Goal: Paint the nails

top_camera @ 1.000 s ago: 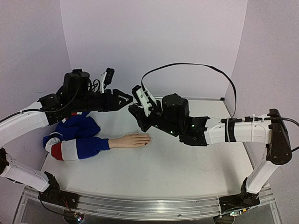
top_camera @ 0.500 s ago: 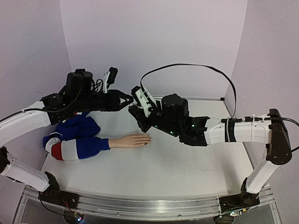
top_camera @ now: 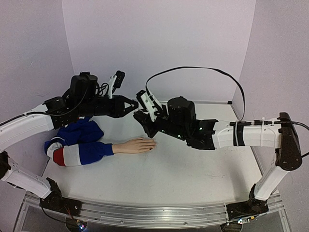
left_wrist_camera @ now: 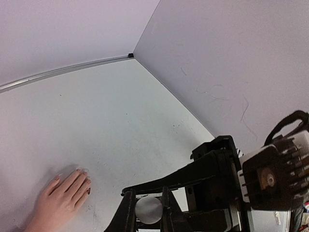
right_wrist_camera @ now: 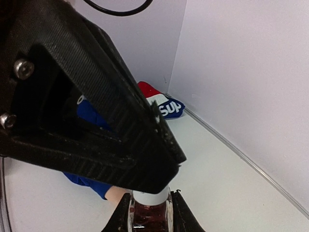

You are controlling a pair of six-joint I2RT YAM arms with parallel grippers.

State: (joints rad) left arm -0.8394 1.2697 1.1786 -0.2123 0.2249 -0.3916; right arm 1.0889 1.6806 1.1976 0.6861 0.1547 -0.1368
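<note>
Right pincer (right_wrist_camera: pixel 149 209) grips bottle (right_wrist_camera: pixel 149 220); mannequin hand (top_camera: pixel 136 145) lies crosswise, nails (top_camera: pixel 153 143) pointing right

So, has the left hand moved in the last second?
Yes. The left hand has edged right relative to the mannequin hand, which lies unmoved, and closed on the white cap.

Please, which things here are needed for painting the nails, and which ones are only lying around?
For the job: nails, hand, polish bottle in the right gripper, its white cap in the left gripper.
Only lying about: striped sleeve, black cable.
</note>
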